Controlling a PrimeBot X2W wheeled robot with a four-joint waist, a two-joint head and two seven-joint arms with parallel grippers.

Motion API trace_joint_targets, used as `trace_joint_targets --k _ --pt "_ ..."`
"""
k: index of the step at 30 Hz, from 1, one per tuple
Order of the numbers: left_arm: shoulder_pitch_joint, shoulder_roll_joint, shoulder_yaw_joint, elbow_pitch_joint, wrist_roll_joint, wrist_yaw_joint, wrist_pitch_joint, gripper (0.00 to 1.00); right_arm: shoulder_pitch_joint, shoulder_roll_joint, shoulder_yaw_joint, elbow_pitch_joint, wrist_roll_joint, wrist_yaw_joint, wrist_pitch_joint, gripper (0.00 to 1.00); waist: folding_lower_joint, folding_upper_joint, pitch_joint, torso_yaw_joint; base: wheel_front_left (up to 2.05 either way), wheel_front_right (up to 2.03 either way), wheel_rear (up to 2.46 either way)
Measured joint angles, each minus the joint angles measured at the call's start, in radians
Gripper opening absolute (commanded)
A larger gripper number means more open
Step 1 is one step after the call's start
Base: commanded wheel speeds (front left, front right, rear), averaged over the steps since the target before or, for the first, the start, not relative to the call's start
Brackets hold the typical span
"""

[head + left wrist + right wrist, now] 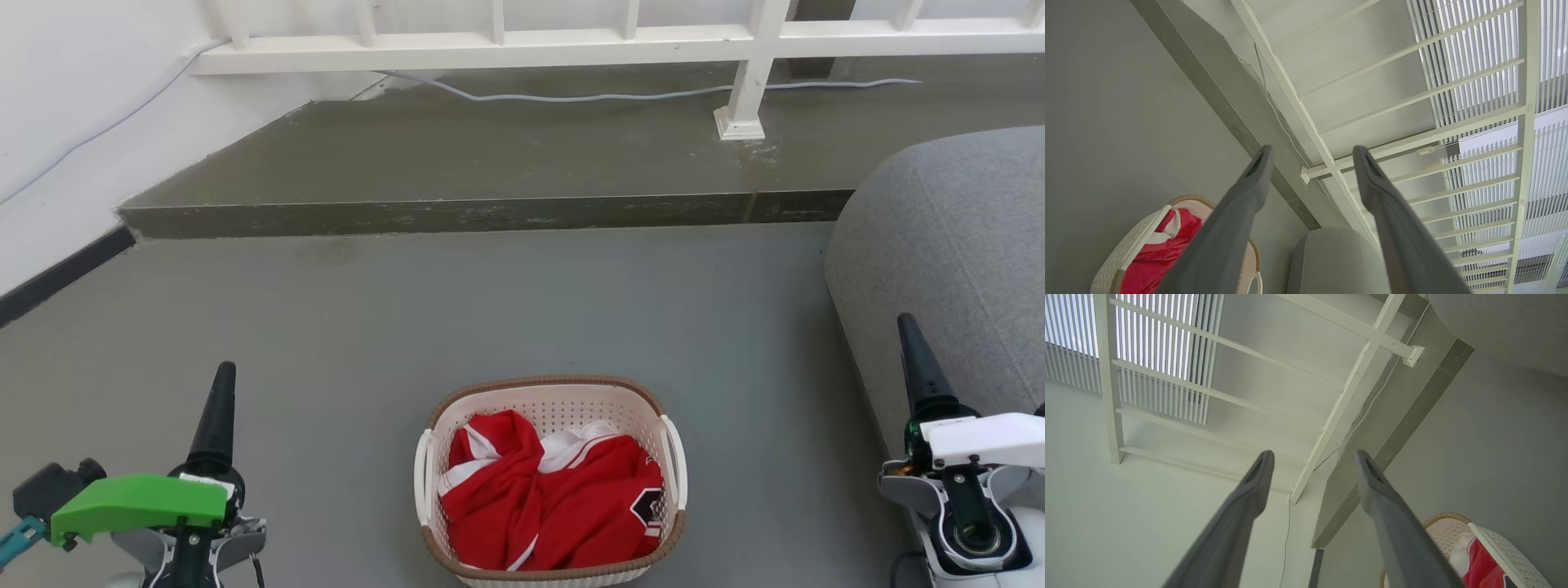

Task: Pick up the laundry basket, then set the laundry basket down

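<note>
**Base:** What's nearest to you?

**Me:** My two claws, low in the head view. The left claw point(222, 380) sits at the lower left with a green cover point(139, 500) on its wrist. The right claw point(913, 331) sits at the lower right on a white wrist. Both point up the picture, away from me.

**Base:** Gripping anything?

**Me:** No. In my left wrist view the two fingers point(1247, 188) stand spread wide apart, and I see floor and railing through the gap. It's the same in my right wrist view: fingers point(1253, 482) parted, nothing held.

**Base:** Where's the basket?

**Me:** The laundry basket point(563, 408) stands upright on the grey floor point(490, 310), low in the centre of my head view. It is between the two claws and well apart from each. It has a brown rim, cream perforated walls and a white loop handle on each side. A red garment point(563, 506) with white trim lies crumpled inside it.

**Base:** And further out?

**Me:** On my right there's a grey upholstered seat point(947, 245) with a rounded edge, near the right claw. Beyond the basket a raised step point(490, 155) runs across the floor. A white railing point(506, 41) stands on the step, and a pale cable point(588, 97) trails along it. A white wall point(65, 122) with dark skirting closes off my left.
</note>
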Motion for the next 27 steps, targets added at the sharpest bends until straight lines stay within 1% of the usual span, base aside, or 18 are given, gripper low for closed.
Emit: trace_joint_targets --k 2,6,9,12,15,16,20,22,27 --pt "-0.003 0.002 -0.005 -0.008 0.033 0.0 -0.009 1.0 -0.003 -0.006 0.011 -0.005 -0.033 -0.001 -0.006 1.0 0.0 0.0 0.0 0.0 0.0 0.0 0.0" --pt "-0.025 0.011 -0.026 -0.02 0.106 0.0 -0.018 1.0 -0.013 -0.02 0.029 -0.016 -0.105 -0.021 -0.021 1.0 0.0 0.0 0.001 0.001 0.0 0.0 0.0" --pt "-0.03 0.024 -0.038 -0.028 0.164 0.004 -0.033 1.0 -0.018 -0.032 0.046 -0.025 -0.162 -0.027 -0.033 1.0 0.0 0.0 0.001 0.001 0.0 0.0 0.0" --pt "-0.035 0.027 -0.055 -0.039 0.21 0.013 -0.041 1.0 -0.018 -0.039 0.065 -0.029 -0.22 -0.043 -0.043 1.0 0.0 0.0 0.0 0.002 0.0 0.0 0.0" --pt "-0.038 0.026 -0.061 -0.045 0.241 0.02 -0.053 1.0 -0.018 -0.05 0.083 -0.036 -0.269 -0.045 -0.053 1.0 0.0 0.0 0.0 0.002 0.0 0.0 0.0" --pt "-0.039 0.027 -0.064 -0.048 0.265 0.025 -0.054 1.0 -0.018 -0.051 0.089 -0.039 -0.283 -0.053 -0.054 1.0 0.0 0.0 0.0 0.002 0.0 0.0 0.0" --pt "-0.04 0.03 -0.086 -0.059 0.346 0.035 -0.07 1.0 -0.019 -0.054 0.112 -0.045 -0.347 -0.062 -0.07 1.0 0.0 0.0 0.001 0.002 0.0 0.0 0.0" --pt "-0.041 0.033 -0.094 -0.067 0.384 0.037 -0.072 1.0 -0.02 -0.057 0.122 -0.048 -0.38 -0.076 -0.077 1.0 0.0 0.0 0.001 0.002 0.0 0.0 0.0" --pt "-0.042 0.045 -0.122 -0.077 0.48 0.061 -0.092 1.0 -0.021 -0.067 0.147 -0.052 -0.457 -0.09 -0.089 1.0 0.0 0.0 0.002 0.002 0.0 0.0 0.0"
